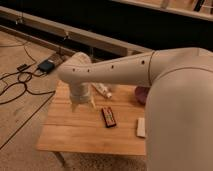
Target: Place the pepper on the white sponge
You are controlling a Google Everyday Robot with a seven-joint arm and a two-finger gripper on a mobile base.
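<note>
Jaws apart (nothing visibly held) well above wooden table (75, 135), near black bar (108, 116).

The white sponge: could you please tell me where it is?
In the camera view, the white sponge lies at the right side of the wooden table, just right of the black bar; the gripper hangs over the table's left part.
</note>
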